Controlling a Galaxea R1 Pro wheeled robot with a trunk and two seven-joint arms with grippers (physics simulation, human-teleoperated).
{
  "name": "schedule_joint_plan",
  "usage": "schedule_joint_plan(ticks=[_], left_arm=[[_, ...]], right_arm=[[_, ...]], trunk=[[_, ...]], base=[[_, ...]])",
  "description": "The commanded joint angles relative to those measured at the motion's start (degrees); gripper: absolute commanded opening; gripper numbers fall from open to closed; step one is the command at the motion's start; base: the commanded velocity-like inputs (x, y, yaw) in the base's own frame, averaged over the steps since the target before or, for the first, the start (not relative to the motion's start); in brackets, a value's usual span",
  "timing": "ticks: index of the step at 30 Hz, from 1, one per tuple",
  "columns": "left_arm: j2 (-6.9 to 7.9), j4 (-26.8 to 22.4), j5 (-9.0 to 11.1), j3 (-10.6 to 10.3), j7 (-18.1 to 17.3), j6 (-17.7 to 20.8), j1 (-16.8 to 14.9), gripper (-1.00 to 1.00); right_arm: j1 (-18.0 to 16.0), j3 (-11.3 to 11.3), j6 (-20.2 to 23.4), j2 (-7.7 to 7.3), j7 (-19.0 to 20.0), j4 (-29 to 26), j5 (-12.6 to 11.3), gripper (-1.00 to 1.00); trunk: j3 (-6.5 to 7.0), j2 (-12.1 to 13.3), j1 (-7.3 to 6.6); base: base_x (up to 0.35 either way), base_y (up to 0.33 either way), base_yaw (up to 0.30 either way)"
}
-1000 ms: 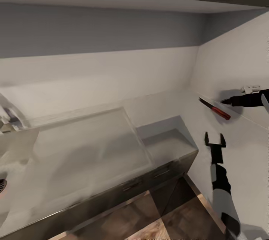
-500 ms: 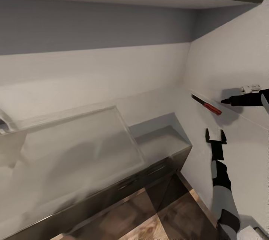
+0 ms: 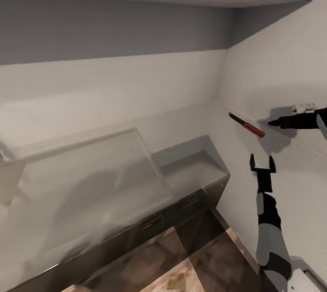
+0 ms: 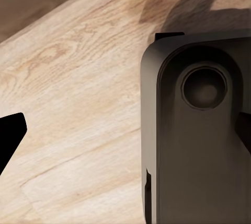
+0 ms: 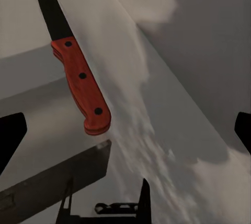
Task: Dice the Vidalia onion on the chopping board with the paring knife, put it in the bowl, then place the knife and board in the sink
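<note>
Showing steel countertop (image 3: 91, 178), dark cabinets (image 3: 150, 224), wood floor (image 3: 181, 274).

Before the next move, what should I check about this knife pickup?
1. Right gripper open: ok.
2. Paring knife lies ahead of the right gripper's fingers, not yet gripped: ok.
3. Red handle points toward the right gripper, blade away: ok.
4. What the paring knife rests on: cannot tell.
5. Left gripper open and holding nothing, pointing at the wooden floor: ok.
</note>
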Motion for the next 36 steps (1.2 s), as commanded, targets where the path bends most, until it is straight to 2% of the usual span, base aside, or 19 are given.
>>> schedule_joint_plan(ticks=[1, 36], left_arm=[[0.00, -0.1, 0.0, 0.0, 0.0, -0.1, 0.0, 1.00], [0.00, -0.1, 0.0, 0.0, 0.0, -0.1, 0.0, 1.00]], right_arm=[[0.0, 0.1, 0.1, -0.03, 0.4, -0.1, 0.6, 1.00], [0.0, 0.2, 0.1, 0.14, 0.4, -0.1, 0.5, 1.00]], trunk=[[-0.04, 0.0, 0.00], [-0.04, 0.0, 0.00]], base=[[0.000, 0.000, -0.002], [0.000, 0.000, 0.000]])
